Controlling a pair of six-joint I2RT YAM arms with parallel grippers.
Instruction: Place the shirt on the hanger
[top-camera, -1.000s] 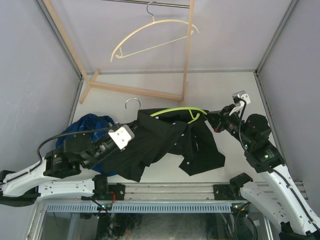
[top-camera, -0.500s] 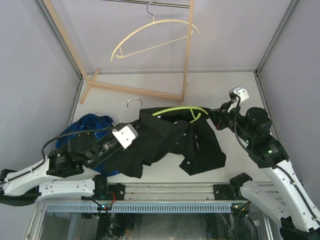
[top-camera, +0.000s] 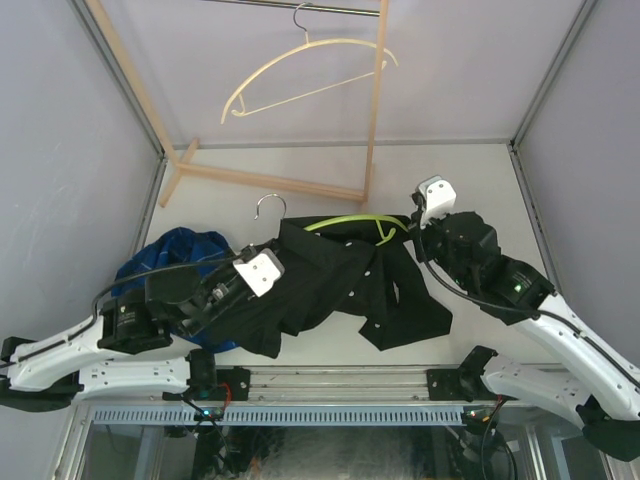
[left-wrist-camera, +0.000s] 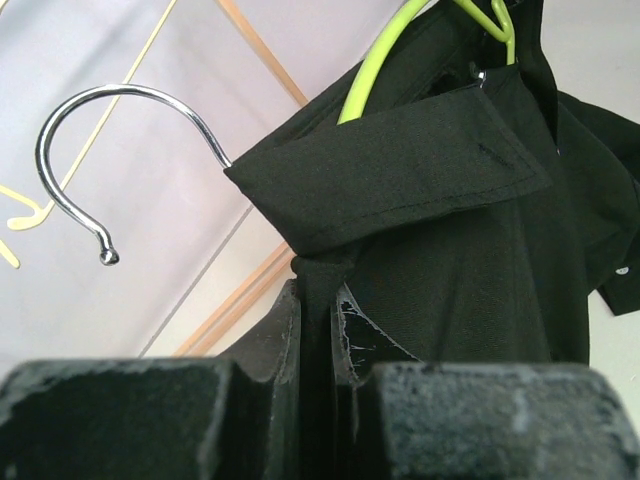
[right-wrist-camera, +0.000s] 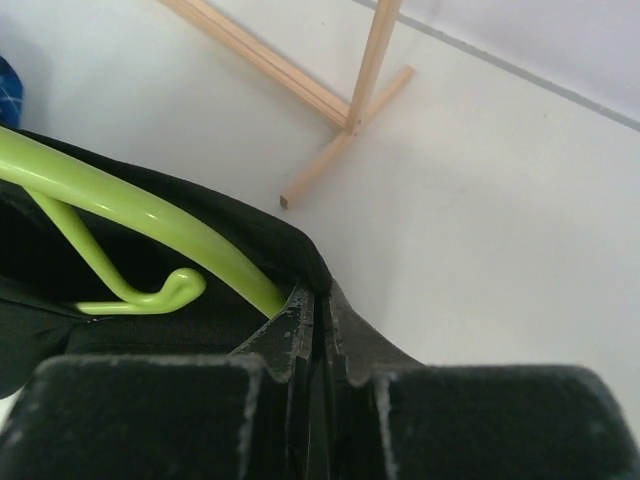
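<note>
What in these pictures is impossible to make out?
One half of the hanger: top view, buried under the shirt.
Blue plaid shirt: top view, mostly behind the left arm.
Whether the right gripper nips cloth alone or the hanger's tip too: right wrist view, the shirt folds over that spot.
Where the sleeves lie: top view, black folds on black.
</note>
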